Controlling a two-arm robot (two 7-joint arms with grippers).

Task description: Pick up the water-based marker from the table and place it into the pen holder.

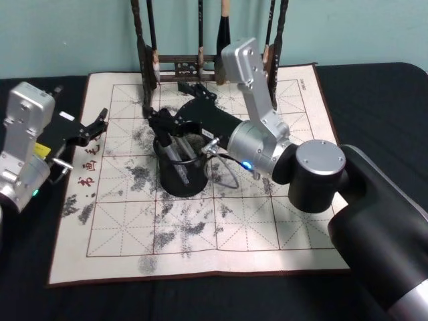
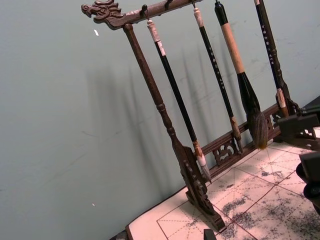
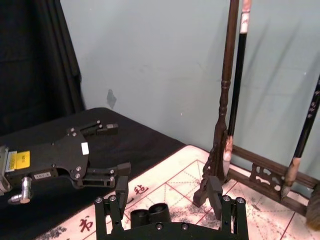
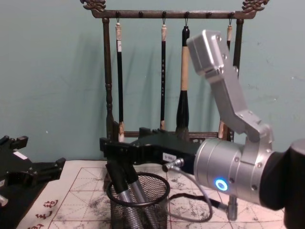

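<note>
The pen holder [image 1: 182, 179] [image 4: 139, 202], a black wire-mesh cup, stands on the calligraphy mat left of centre. Two grey-barrelled markers [image 4: 126, 193] [image 1: 175, 152] lean inside it, and their dark ends [image 3: 150, 216] show in the right wrist view. I cannot tell which one is the water-based marker. My right gripper [image 1: 165, 124] [image 3: 167, 186] [image 4: 116, 160] hovers just over the holder's rim, open, with its fingers [image 3: 120, 186] spread either side of the marker ends. My left gripper [image 1: 93, 127] [image 3: 112, 149] [image 4: 40, 153] is parked open at the mat's left edge.
A tall dark wooden rack of hanging brushes [image 1: 200, 63] [image 4: 164, 14] [image 2: 165, 115] stands at the mat's far edge, close behind the holder. The ink-smudged gridded mat [image 1: 221, 234] lies on black cloth. A thin cable [image 1: 231, 177] loops beside the holder.
</note>
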